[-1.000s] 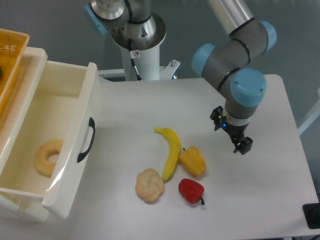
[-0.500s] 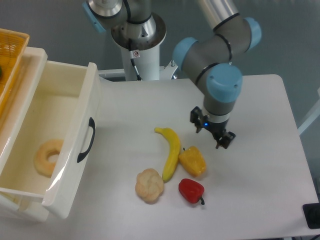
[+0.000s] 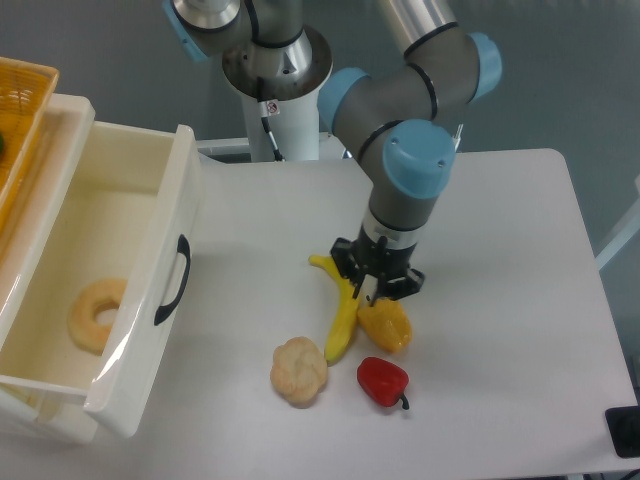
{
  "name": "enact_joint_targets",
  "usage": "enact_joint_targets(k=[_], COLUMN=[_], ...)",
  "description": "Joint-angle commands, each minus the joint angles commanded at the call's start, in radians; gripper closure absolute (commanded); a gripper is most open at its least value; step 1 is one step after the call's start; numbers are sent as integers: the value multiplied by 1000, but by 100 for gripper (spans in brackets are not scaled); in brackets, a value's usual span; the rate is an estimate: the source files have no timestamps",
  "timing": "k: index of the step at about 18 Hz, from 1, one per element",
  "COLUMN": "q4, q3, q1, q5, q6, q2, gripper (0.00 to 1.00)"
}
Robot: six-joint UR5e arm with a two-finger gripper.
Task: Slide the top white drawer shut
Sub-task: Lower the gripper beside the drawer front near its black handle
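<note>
The top white drawer (image 3: 150,290) stands pulled far out at the left, its front panel with a black curved handle (image 3: 173,279) facing the table. A pale ring-shaped pastry (image 3: 96,314) lies inside it. My gripper (image 3: 378,286) hangs over the middle of the table, well to the right of the drawer, high above the banana (image 3: 342,311) and the yellow pepper (image 3: 386,324). Its fingers point down and I cannot tell how far apart they stand. Nothing shows between them.
A cream cauliflower-like piece (image 3: 298,371) and a red pepper (image 3: 382,380) lie near the front of the table (image 3: 500,300). An orange-yellow basket (image 3: 20,110) sits on top of the drawer unit at the far left. The arm's base post (image 3: 280,110) stands behind the table.
The arm has swung left across the table, from the right side to over the banana and yellow pepper, and the wrist has turned. The drawer and the food have not moved.
</note>
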Motion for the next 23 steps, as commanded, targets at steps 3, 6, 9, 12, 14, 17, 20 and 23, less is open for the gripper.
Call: enact_joint_targets(k=[3,6,9,12,14,17,20,23], q4=[0,0,-2,-18,-69,-139,-211,-262], q3=[12,24,23,21,25,31,44,44], q1=[-34,-52,-54,-55,-63,-63,-66,-66], q5=[-40,-87,-164,-226,-236,-236,-238,-267], q6=[-60,-146,-216,-232,-238,-240,-240,-240], q2=[0,2,2,0,-2,0,0,2], gripper=[72,84,90,91,94,95,95,96])
